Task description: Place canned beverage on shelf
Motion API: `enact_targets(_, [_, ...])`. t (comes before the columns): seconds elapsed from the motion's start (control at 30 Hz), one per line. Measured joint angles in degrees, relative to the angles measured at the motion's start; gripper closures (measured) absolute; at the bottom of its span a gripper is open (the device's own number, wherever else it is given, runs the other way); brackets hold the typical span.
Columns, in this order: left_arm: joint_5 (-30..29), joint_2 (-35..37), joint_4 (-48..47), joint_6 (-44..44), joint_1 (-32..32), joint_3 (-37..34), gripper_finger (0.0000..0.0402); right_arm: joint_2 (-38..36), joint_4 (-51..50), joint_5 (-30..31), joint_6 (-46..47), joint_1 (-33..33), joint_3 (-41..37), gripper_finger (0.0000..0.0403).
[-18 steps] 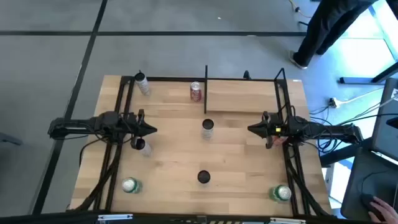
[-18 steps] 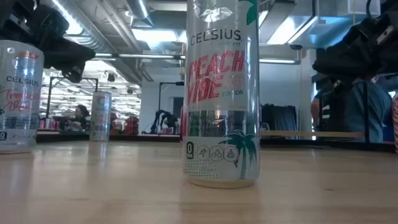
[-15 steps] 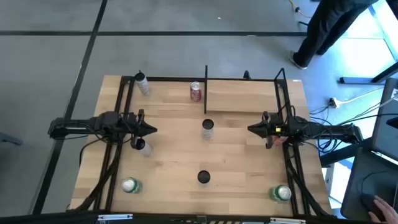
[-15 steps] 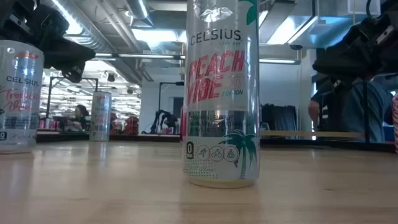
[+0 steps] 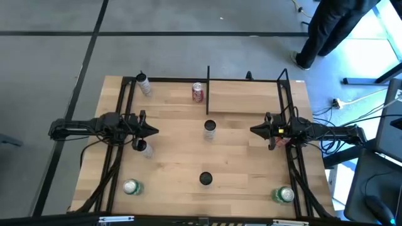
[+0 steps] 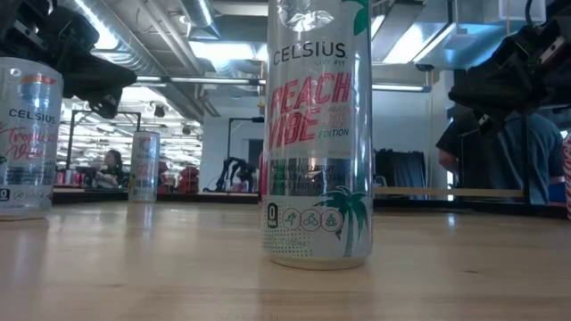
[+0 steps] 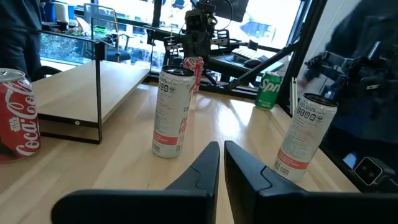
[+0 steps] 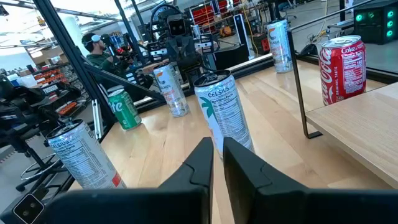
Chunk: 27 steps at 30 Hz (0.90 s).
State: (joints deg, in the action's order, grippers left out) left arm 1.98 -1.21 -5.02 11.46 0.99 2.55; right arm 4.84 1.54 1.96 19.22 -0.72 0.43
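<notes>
While nothing had yet been lifted, we saw the left claw [image 5: 154, 131] and right claw [image 5: 253, 130] pinched shut and empty, low over the table [image 5: 176, 166] at nine and three o'clock, arms stretched level toward each other. Between them stood the white can [image 5: 210, 130]. Beyond, at one o'clock, the shelf [image 5: 245, 96] lay bare, the red can [image 5: 198, 91] beside it.

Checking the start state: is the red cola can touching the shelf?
Apart. The high view shows bare tabletop between the cola can and the shelf; the left wrist view shows the same gap.
</notes>
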Motion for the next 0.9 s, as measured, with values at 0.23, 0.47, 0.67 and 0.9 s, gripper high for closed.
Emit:
enact_targets(0.23, [0.02, -0.02, 0.0, 0.0, -0.02, 0.0, 0.0386, 0.01, 0.0, 0.0, 0.0, 0.0, 0.0, 0.0374])
enact_targets(0.47, [0.01, -0.01, 0.01, 0.0, -0.01, 0.0, 0.0386, 0.02, 0.0, 0.0, 0.0, -0.02, 0.0, 0.0374])
enact_targets(0.67, [0.0, -0.02, 0.0, 0.0, -0.02, 0.0, 0.0385, 0.0, 0.08, 0.0, 0.0, -0.01, 0.0, 0.0374])
enact_targets(0.9, [0.0, 0.0, 0.0, 0.0, 0.0, 0.0, 0.0385, 0.02, 3.95, 0.05, 0.19, -0.02, -0.02, 0.0374])
